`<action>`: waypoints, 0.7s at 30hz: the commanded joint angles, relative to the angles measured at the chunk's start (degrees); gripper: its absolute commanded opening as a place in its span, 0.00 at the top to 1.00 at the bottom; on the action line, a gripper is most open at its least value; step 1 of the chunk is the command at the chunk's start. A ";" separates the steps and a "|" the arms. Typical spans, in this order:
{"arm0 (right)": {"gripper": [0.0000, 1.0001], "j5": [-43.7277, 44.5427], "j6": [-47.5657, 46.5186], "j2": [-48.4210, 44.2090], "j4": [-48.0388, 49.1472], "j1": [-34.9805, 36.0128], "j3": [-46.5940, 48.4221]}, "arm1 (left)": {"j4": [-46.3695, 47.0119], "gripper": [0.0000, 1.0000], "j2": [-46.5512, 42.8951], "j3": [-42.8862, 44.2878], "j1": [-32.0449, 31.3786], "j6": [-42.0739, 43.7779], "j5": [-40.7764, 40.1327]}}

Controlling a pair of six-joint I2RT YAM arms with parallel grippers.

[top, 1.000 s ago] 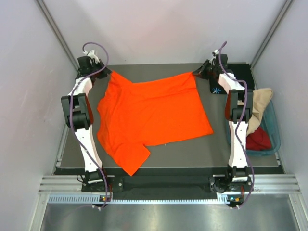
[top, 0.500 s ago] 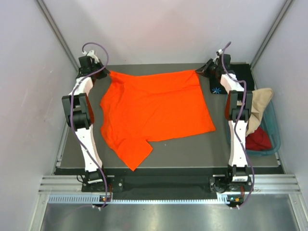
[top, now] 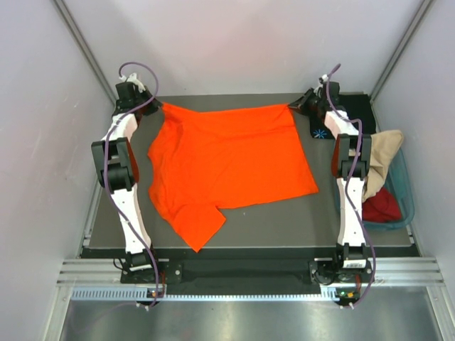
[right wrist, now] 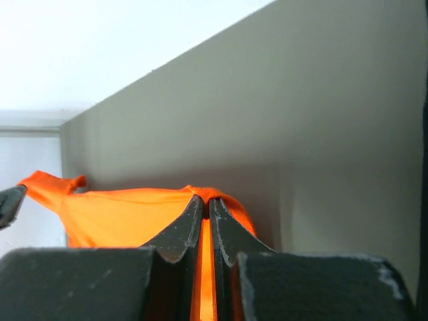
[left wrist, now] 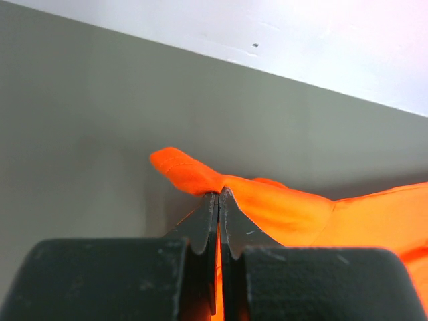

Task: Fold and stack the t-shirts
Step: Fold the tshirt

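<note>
The orange t-shirt (top: 227, 163) lies spread over the middle of the grey desk (top: 284, 220), its far edge pulled into a nearly straight line between the two arms and one sleeve pointing toward the near left edge. The left claw (top: 158, 106) is pressed together on the shirt's far left corner, and its wrist camera shows a small tongue of orange cloth sticking out past the fingertips, just above the desk. The right claw (top: 293, 106) pinches the far right corner in the same way, with a fold of cloth bunched at its tips. Behind and beside the right arm, a black t-shirt (top: 320, 133) with a light-blue star mark lies at the desk's far right corner. On the desk's right side, a teal tub (top: 407, 192) holds a beige t-shirt (top: 387, 149), which spills over the rim, and a dark red t-shirt (top: 380, 206) nearer the front.
</note>
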 commanded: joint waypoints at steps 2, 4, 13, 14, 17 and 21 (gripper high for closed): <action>0.99 1.55 5.44 -1.27 9.63 -0.50 3.18 | 5.66 1.00 -1.76 1.23 -0.11 -2.01 0.53; 1.00 1.99 12.18 -0.92 13.08 -0.59 3.53 | 6.01 1.00 -2.29 0.70 -0.20 -2.71 0.53; 1.00 1.82 15.39 1.28 12.57 -0.50 8.28 | 5.40 1.00 -3.53 0.27 -0.38 -3.51 1.85; 1.00 1.47 15.13 1.02 12.48 -0.50 7.06 | 5.31 1.00 -3.88 0.18 -0.46 -3.42 1.85; 1.00 1.20 13.29 -0.30 11.25 -0.50 4.86 | 5.22 1.00 -4.58 -0.35 -0.64 -3.42 1.94; 1.00 0.50 11.26 -1.18 8.53 -0.68 4.59 | 4.43 1.00 -5.90 -0.44 -1.25 -3.16 2.11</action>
